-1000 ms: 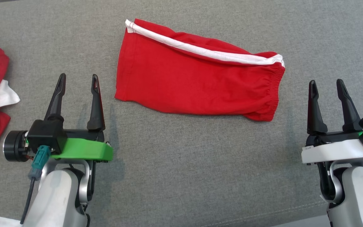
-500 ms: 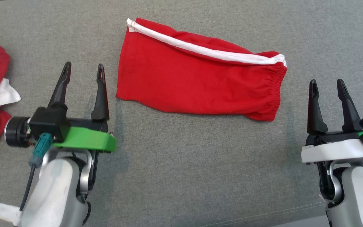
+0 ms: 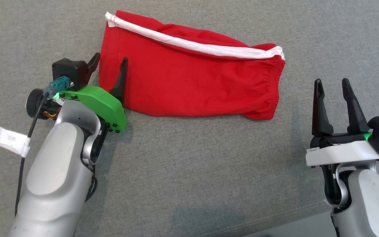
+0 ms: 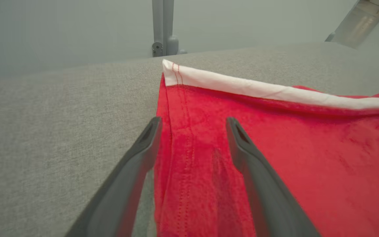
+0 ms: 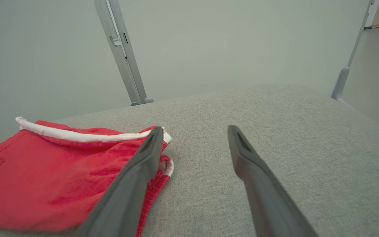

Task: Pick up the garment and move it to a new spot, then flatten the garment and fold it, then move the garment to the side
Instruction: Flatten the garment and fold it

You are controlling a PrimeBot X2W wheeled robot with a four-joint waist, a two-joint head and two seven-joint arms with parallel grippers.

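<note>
The red shorts (image 3: 189,82), soft knit cloth w/ a white side stripe (image 3: 192,46) and a gathered elastic waistband (image 3: 275,85), lay roughly flat across the upper centre of the head view on the grey woven-fabric surface (image 3: 189,177). The leg hem (image 4: 173,108) pointed to upper left, the waistband to the right.

The left gripper (image 3: 110,60) was spread wide at mid-left, tipped down and straddling the hem edge. One finger (image 4: 143,154) sat over bare grey fabric, the other over red cloth, nothing pinched. Whether it touched the cloth couldn't be told. The right gripper (image 3: 331,81) stood spread and empty at lower right, apart from the waistband.

The shorts prob. were light and limp, not fragile, not slippery. They'd sag and bunch when lifted, and a shallow pinch might take the top layer only. The best holds looked like the stitched hem corner and the thicker waistband.

No brand or print showed on the shorts. A white strap w/ a small tag (image 3: 8,140) at the left edge bore marks too small to read.
</note>
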